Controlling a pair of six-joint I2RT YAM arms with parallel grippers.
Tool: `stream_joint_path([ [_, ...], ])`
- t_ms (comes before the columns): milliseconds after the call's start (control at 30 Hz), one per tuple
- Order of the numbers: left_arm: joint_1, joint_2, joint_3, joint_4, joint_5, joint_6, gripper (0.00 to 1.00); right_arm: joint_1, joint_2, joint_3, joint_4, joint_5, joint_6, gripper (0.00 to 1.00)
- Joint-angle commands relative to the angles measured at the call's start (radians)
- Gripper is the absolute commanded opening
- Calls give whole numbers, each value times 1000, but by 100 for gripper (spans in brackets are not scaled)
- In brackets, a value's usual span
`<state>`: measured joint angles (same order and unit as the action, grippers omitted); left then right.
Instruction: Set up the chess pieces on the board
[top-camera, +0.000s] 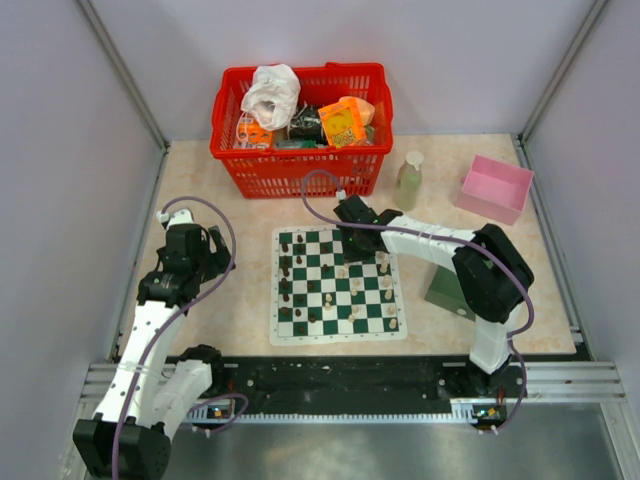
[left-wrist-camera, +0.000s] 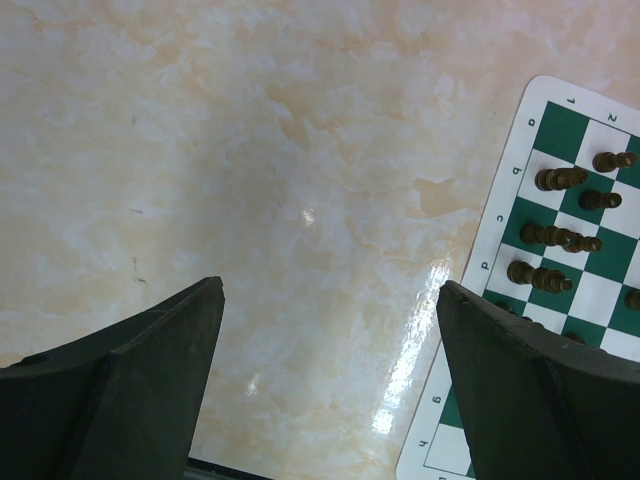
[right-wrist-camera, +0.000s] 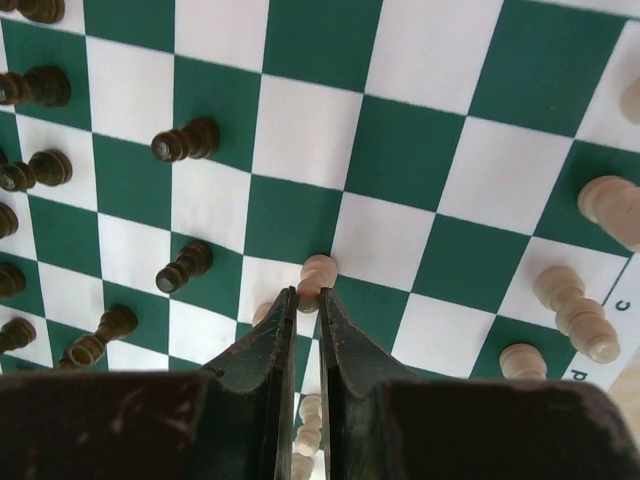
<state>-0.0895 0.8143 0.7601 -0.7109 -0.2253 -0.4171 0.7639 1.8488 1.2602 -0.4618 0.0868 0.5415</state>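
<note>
Green and white checks are filling the right wrist view. The right claw is hanging low over the board, its two fingers pressed almost together with only a sliver of gap showing. A small cream piece is standing right at the fingertips, near the board's middle. Whether the fingers are actually pinching it, I cannot tell.

Dark pieces are crowding the board's left columns, with a couple standing further in toward its centre. The other cream pieces are spreading loosely over the board's right half.

The left claw is hovering with its fingers spread wide and holding nothing. It is above the beige marbled surface, just off the board's left edge.

Beyond the board's far edge a red basket is sitting, stuffed with packets and a white bag. A pale bottle is standing off the board's far right corner, and a pink box is sitting further out to the right of the bottle.
</note>
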Motion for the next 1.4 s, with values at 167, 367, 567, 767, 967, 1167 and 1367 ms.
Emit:
stream_joint_path([
  [167,-1,-6,-2,34,-2,4,93,-23,-60,87,14,70,-28,9],
  [367,-1,-6,-2,34,-3,5,93,-67,-39,102,26,87,-32,9],
  [567,-1,-7,-2,34,-3,5,93,-129,-28,97,64,77,-40,9],
  [767,-1,-6,-2,33,-8,3,93,-179,6,105,92,56,-40,9],
  [967,-1,-1,-2,33,-8,5,93,-192,49,125,103,47,-41,9],
  [1167,-1,2,-2,33,-9,5,93,-198,73,130,104,50,-46,9],
  [1367,-1,3,-2,33,-11,5,93,-199,67,117,104,67,-46,10],
])
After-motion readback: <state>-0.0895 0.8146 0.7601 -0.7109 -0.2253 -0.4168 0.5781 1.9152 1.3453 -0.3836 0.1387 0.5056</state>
